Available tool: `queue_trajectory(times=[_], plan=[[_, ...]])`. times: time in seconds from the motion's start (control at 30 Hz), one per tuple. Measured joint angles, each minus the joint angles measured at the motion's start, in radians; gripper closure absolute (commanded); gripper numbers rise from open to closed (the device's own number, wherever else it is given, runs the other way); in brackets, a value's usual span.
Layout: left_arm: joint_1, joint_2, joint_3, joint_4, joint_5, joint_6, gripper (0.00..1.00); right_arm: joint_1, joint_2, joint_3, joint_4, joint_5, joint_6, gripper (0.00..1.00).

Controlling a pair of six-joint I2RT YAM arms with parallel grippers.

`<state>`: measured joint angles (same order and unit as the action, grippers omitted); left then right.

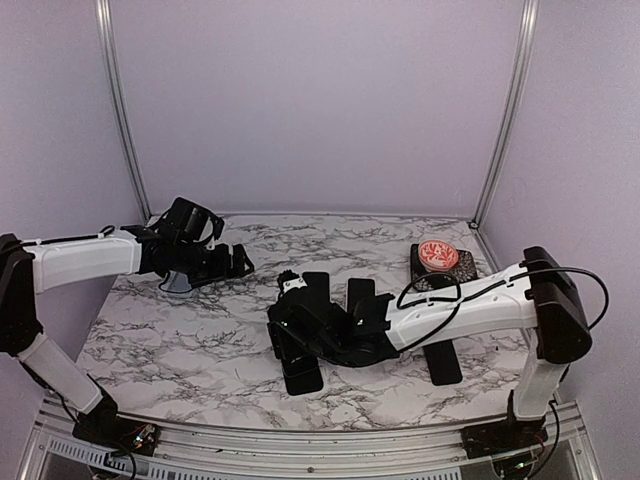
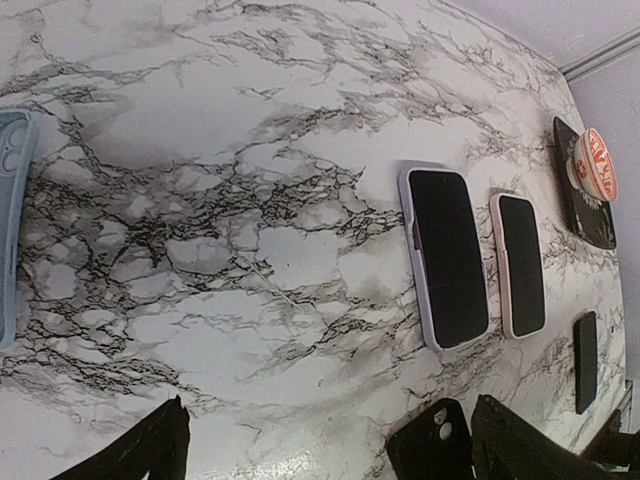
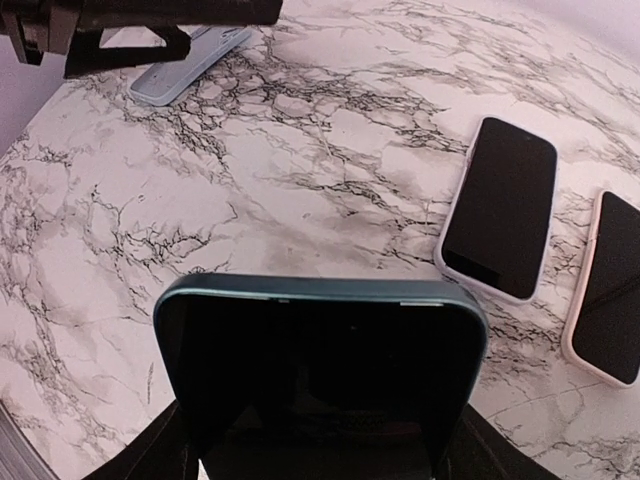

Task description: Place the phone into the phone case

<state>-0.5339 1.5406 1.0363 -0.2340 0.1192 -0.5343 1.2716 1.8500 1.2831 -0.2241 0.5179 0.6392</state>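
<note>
Phone (image 3: 320, 350) — stiff, slick, likely fragile — is gripped by its long edges in the right claw (image 3: 320, 440), well apart from the phone case (image 3: 190, 60), near which the left claw (image 2: 335, 450) hangs open.

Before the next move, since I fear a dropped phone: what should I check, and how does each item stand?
1. Right gripper shut on the blue-edged, dark-screened phone: ok.
2. Left gripper open and empty: ok.
3. Pale blue phone case lying on the marble table, not gripped: ok.
4. Case's open side up: cannot tell.
5. Held phone over the case: not ok, well apart.
</note>
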Motion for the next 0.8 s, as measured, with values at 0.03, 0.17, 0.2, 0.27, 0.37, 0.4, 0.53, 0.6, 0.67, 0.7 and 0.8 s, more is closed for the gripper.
queue_trajectory(times=[0.03, 0.17, 0.2, 0.27, 0.37, 0.4, 0.53, 0.6, 0.67, 0.7, 0.8], plan=[[0.003, -0.012, 0.0, 0.002, -0.016, 0.004, 0.01, 0.002, 0.011, 0.007, 0.0, -0.004, 0.003, 0.81], [0.019, -0.037, 0.0, 0.006, -0.061, 0.021, 0.01, -0.007, 0.04, 0.019, -0.005, -0.02, 0.014, 0.83], [0.025, -0.035, 0.0, 0.007, -0.068, 0.024, 0.01, -0.008, 0.053, 0.032, -0.013, -0.024, 0.017, 0.83], [0.04, -0.027, 0.0, 0.007, -0.071, 0.025, 0.01, -0.011, 0.087, 0.074, -0.035, -0.032, 0.024, 0.83], [0.064, -0.001, 0.0, 0.007, -0.051, 0.019, 0.01, -0.013, 0.131, 0.134, -0.078, -0.036, 0.052, 0.83], [0.07, 0.011, 0.0, 0.007, -0.041, 0.017, 0.01, -0.013, 0.134, 0.137, -0.09, -0.036, 0.065, 0.83], [0.082, 0.046, -0.002, 0.007, -0.013, 0.003, 0.01, -0.013, 0.122, 0.111, -0.134, -0.033, 0.112, 0.84], [0.082, 0.048, -0.004, 0.006, -0.007, 0.001, 0.01, -0.013, 0.108, 0.076, -0.13, -0.038, 0.126, 0.84], [0.084, 0.048, -0.004, 0.007, -0.007, 0.0, 0.01, -0.013, 0.104, 0.063, -0.127, -0.045, 0.14, 0.84], [0.084, 0.048, -0.004, 0.007, -0.006, 0.0, 0.01, -0.012, 0.104, 0.063, -0.127, -0.048, 0.147, 0.84], [0.088, 0.048, -0.004, 0.007, -0.005, -0.001, 0.01, -0.009, 0.11, 0.074, -0.141, -0.048, 0.169, 0.84]])
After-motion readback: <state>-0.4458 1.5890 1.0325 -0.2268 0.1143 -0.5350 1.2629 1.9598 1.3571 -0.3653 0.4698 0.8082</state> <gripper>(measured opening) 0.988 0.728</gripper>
